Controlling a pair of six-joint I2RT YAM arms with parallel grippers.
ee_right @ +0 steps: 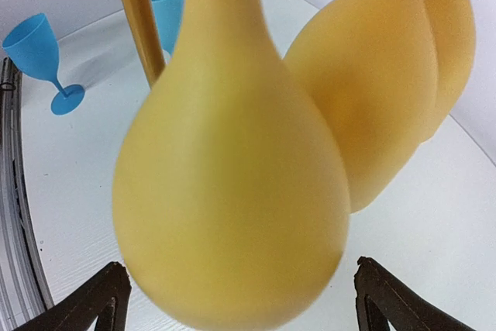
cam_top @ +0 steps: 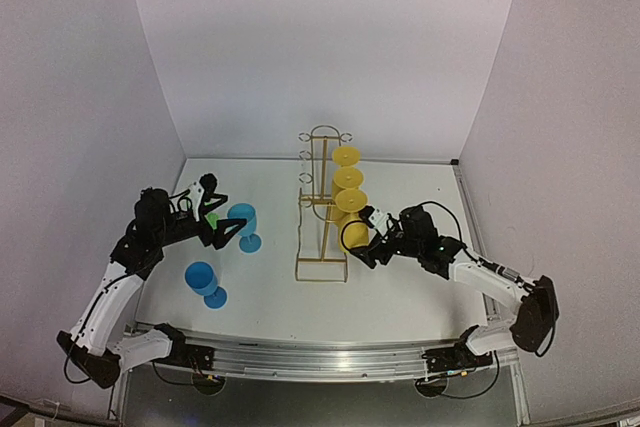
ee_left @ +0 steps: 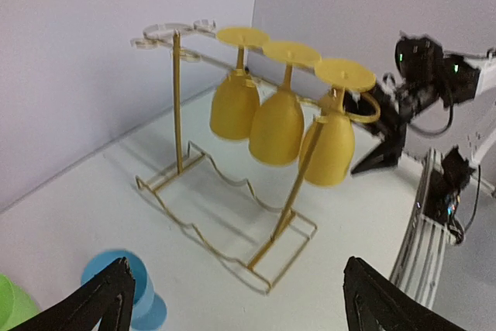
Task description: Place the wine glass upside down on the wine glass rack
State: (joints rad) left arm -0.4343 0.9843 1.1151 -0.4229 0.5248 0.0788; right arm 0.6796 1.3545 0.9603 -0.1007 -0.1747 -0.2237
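A: Top external. Where is the yellow plastic wine glass (cam_top: 352,231)?
B: Hung foot-up, bowl down, at the near end of the thin gold wire wine glass rack (cam_top: 322,205).
A: Grippers?
B: Right gripper (cam_top: 366,237) is spread either side of its bowl. Left gripper (cam_top: 222,213) is spread and empty, left of the rack.

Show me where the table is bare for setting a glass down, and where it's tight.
Bare: the table strip between the rack and the near rail; the back right corner beyond the right hand. Crowded: the left, where the left hand sits by two blue glasses; right of the rack, with the right hand at the hanging yellow glasses.
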